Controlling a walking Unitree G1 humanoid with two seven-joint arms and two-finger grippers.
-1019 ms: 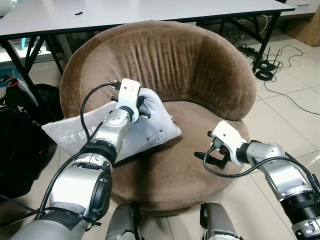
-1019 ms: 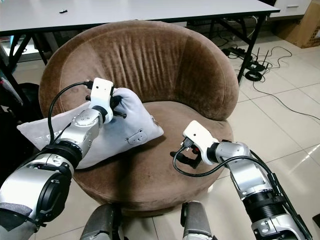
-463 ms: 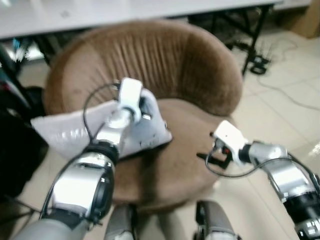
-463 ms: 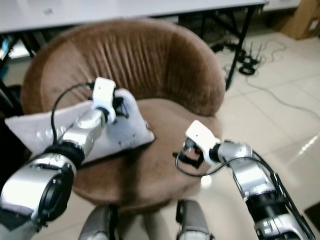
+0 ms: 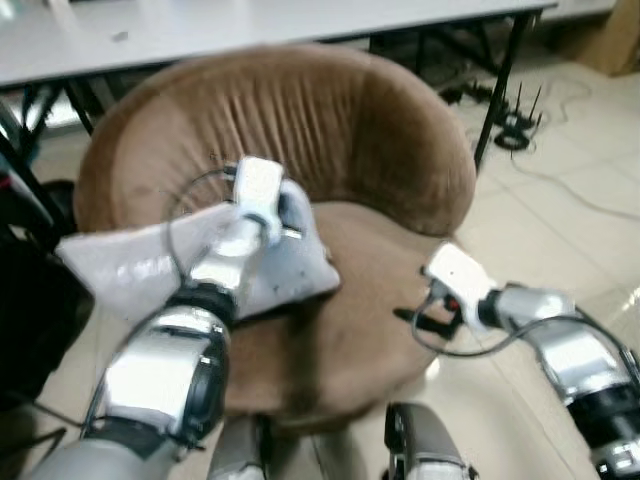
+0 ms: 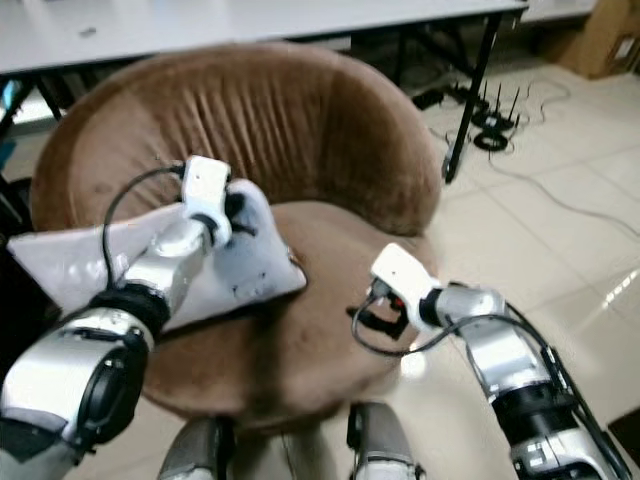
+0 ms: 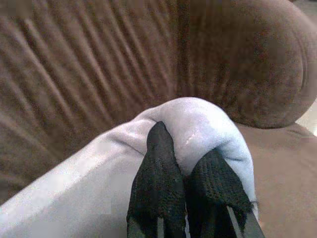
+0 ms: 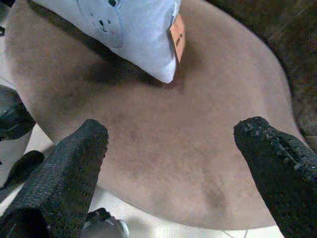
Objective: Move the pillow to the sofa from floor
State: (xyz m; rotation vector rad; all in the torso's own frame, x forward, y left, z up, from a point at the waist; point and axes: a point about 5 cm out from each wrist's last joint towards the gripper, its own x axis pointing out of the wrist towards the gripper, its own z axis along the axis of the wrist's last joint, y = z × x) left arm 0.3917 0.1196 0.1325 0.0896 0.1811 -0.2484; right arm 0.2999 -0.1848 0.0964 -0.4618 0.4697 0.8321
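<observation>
A light grey pillow [image 5: 135, 270] with a bear face print lies on the seat of the round brown sofa chair [image 5: 340, 120], its left end hanging past the seat's edge. My left gripper [image 5: 285, 208] is shut on the pillow's raised upper corner [image 7: 203, 124], near the backrest; both black fingers [image 7: 159, 153] pinch the cloth. My right gripper [image 6: 368, 315] stands open over the seat's front right part [image 8: 173, 124], apart from the pillow. In the right wrist view, the pillow's near corner [image 8: 133, 34] with an orange tag [image 8: 177, 35] lies beyond the spread fingers [image 8: 81, 151].
A white table [image 5: 250, 25] on black legs [image 5: 495, 95] stands close behind the chair. Cables and a router [image 5: 520, 130] lie on the tiled floor at the back right. A black bag [image 5: 25, 310] sits at the left, a cardboard box [image 5: 615, 40] at the far right.
The whole picture has shifted and blurred, so the camera moved. My left gripper keeps its hold on the pillow's corner. The right gripper stays open over the seat.
</observation>
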